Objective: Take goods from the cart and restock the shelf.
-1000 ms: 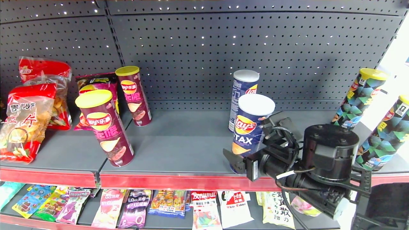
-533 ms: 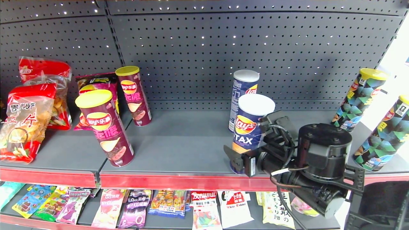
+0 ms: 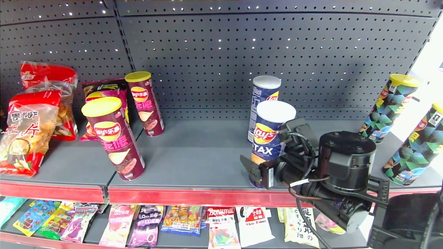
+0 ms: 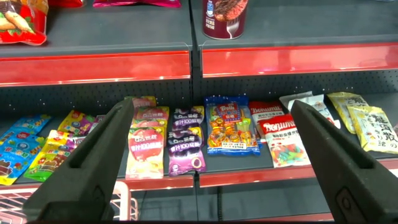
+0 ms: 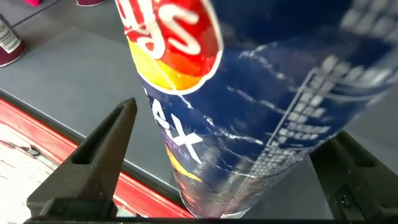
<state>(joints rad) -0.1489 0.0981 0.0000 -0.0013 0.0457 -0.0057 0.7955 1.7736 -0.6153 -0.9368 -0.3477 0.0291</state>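
Straddling the blue chip can [image 3: 271, 138], the right tool [image 3: 263, 171] sat at the front edge of the upper shelf [image 3: 193, 155]; it was wide open, not clamped. The can stood on the shelf, just in front of a second blue can [image 3: 264, 90]. Left tool [image 4: 209, 104] was spread wide, holding nothing, facing snack packets [image 4: 186, 143] on the lower shelf.
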